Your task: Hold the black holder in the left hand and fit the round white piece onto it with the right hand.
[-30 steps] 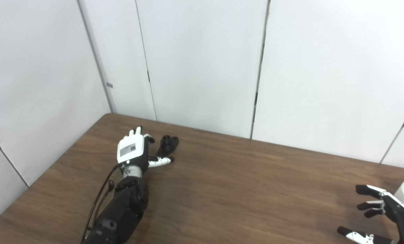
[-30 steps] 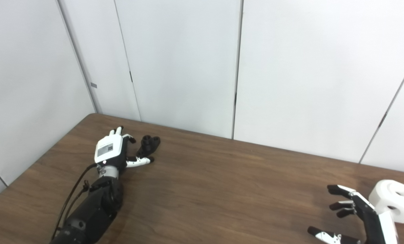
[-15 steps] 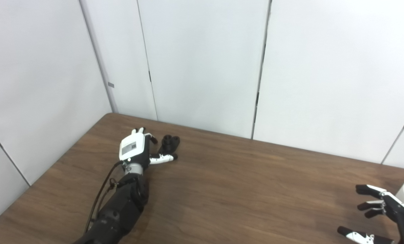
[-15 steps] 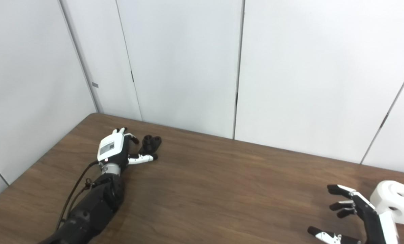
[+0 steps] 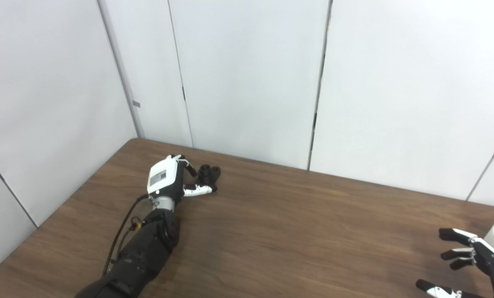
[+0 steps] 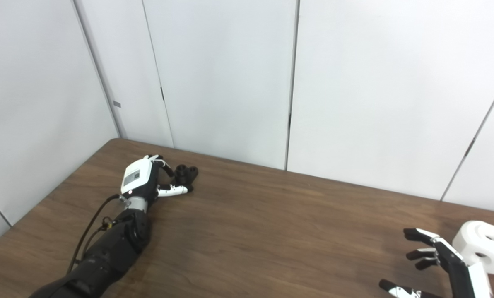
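Observation:
The black holder [image 5: 209, 172] lies on the brown table [image 5: 292, 231] near its far left corner. My left hand [image 5: 169, 182] rests just left of it, fingers curling round the holder and thumb lying along its near side; a firm hold cannot be made out. The round white piece [image 6: 483, 251], a thick ring with holes, sits at the far right of the table. My right hand [image 6: 441, 269] hovers just left of that piece, fingers spread, holding nothing.
White wall panels [image 5: 251, 78] stand right behind the table's far edge and along its left side. A black cable [image 5: 120, 236] runs along my left forearm.
My left hand has slid forward toward the holder and its fingers have curled round it. The right hand has dropped slightly lower in the picture.

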Robot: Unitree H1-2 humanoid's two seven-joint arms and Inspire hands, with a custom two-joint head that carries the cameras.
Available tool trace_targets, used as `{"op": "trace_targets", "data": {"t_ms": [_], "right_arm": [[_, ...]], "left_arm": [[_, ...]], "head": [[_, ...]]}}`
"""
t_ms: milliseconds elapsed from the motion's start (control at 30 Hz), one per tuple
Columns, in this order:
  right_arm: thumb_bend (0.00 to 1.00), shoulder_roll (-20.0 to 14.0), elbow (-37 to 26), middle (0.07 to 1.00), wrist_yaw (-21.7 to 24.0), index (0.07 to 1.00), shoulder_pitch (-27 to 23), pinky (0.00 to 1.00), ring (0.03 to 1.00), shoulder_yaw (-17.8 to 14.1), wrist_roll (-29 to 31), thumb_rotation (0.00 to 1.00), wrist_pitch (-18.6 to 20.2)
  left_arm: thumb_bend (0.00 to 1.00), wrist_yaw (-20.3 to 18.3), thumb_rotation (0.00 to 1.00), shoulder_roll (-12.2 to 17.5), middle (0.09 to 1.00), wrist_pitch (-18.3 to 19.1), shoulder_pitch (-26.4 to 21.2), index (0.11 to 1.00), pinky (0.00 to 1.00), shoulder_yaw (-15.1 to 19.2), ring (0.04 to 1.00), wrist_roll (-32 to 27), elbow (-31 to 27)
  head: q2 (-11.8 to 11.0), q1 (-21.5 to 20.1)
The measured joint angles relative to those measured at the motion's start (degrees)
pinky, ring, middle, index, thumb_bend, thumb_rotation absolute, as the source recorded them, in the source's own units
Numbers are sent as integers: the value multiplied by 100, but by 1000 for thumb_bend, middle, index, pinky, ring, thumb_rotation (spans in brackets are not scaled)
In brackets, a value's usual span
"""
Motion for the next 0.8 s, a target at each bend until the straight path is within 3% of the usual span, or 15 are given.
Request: {"op": "trace_targets", "data": {"t_ms": [367, 800], "right_arm": [[684, 3, -16, 705, 57, 699, -1, 441, 550, -15, -1, 0, 43], [667, 26, -12, 708, 67, 709, -7, 449, 558, -21, 2, 0, 90]], "left_arm": [[525, -171, 67, 55, 828, -9, 99, 479, 848, -198, 906, -140, -297], [525, -570, 62, 135, 850, -58, 398, 480, 837, -255, 921, -262, -923]], "head": [[0, 26], [26, -167]]}}
